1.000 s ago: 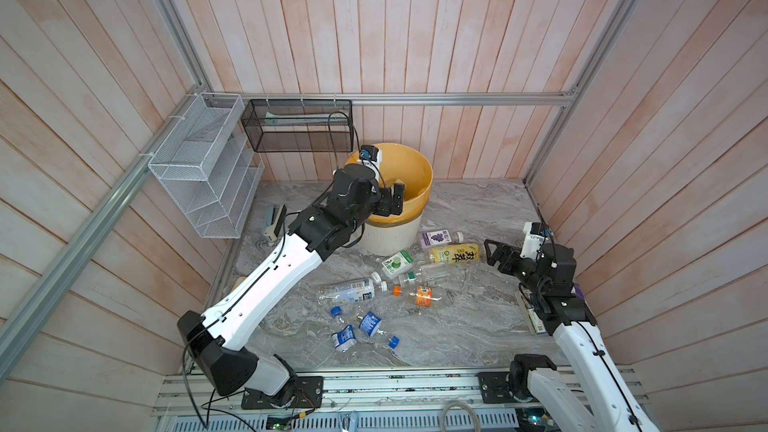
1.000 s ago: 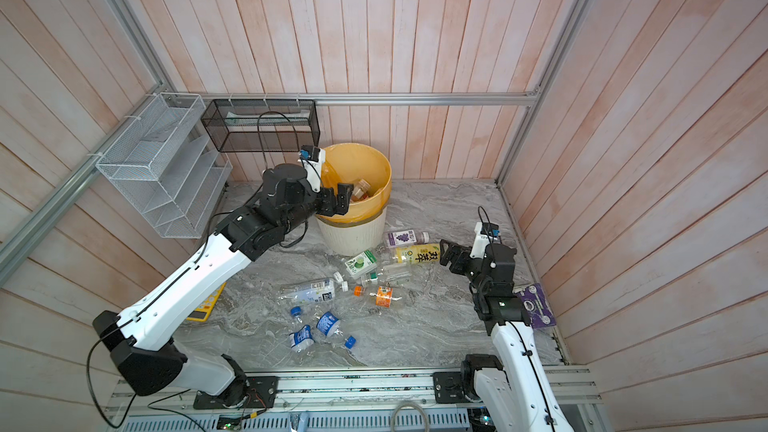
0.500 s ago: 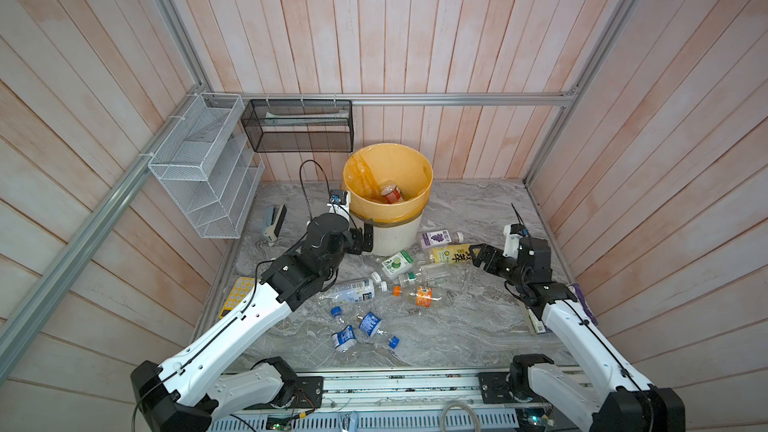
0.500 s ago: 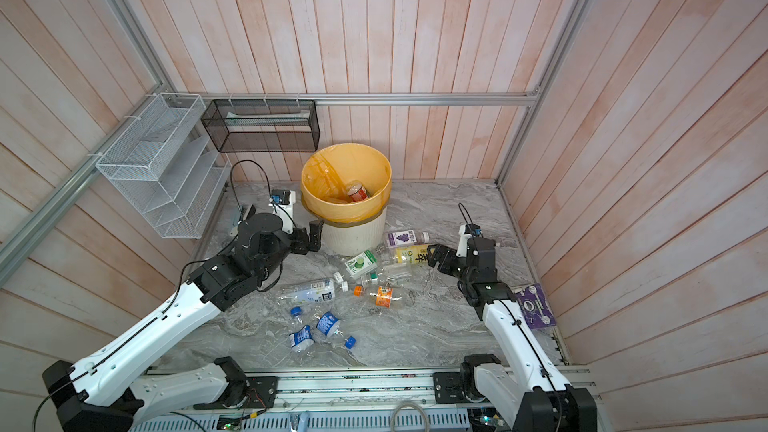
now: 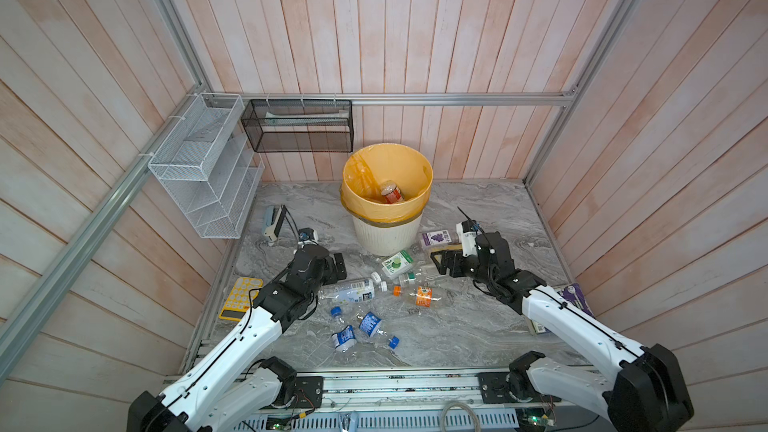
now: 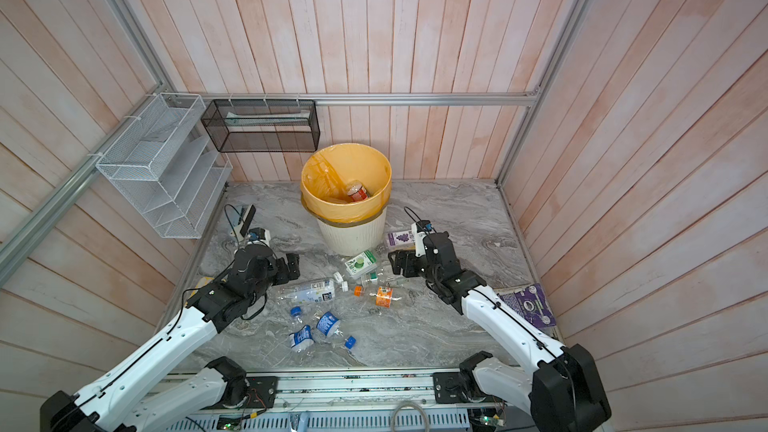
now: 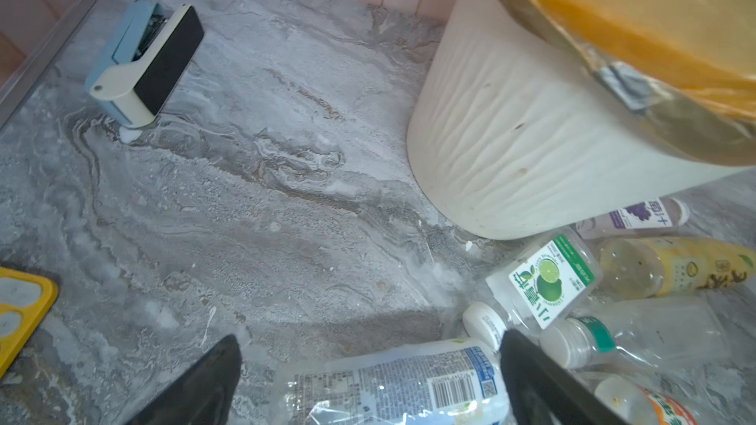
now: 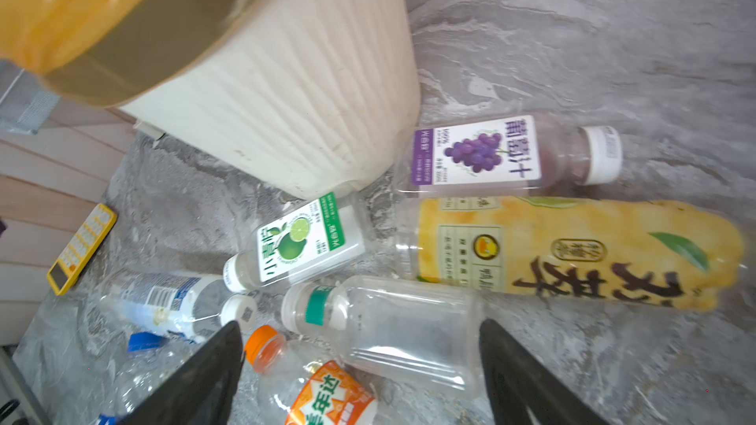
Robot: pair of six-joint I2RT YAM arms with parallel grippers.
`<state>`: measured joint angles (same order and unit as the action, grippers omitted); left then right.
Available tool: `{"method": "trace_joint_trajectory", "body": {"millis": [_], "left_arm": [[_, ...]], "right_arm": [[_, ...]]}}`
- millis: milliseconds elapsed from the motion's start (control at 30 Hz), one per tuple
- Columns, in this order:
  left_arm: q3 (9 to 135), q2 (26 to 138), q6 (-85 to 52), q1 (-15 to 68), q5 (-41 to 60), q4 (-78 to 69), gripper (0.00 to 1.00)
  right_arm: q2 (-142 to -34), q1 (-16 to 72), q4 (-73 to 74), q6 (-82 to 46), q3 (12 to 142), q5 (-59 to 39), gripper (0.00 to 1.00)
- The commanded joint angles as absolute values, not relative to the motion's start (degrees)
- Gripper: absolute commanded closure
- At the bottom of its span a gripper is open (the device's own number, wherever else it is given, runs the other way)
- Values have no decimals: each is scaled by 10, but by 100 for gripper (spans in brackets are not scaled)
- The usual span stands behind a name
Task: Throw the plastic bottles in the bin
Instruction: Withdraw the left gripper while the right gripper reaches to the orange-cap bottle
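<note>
While low over the plastic bottles, left arm and right arm outstretched, both jaws wide apart, empty.

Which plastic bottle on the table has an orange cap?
The crumpled clear bottle with the orange label; every other cap visible there is white or blue.

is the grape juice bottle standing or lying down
Lying down: the grape juice bottle rests on its side beside the bin.
</note>
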<state>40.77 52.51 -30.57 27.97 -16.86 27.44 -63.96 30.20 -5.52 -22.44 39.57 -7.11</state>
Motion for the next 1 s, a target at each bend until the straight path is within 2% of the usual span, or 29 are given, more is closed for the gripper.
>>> {"method": "trace_joint_trajectory", "body": {"millis": [0, 233, 567, 967], "left_arm": [[395, 495, -332, 254, -139, 253, 0], [390, 482, -334, 192, -95, 247, 0], [384, 479, -352, 191, -77, 243, 0], [382, 465, -354, 190, -83, 257, 0]], "right_arm": [[-642, 333, -108, -170, 403, -56, 10], [-670, 412, -130, -130, 394, -62, 11], [-815, 476, -193, -59, 468, -19, 14], [-878, 515, -227, -33, 477, -5, 24]]}}
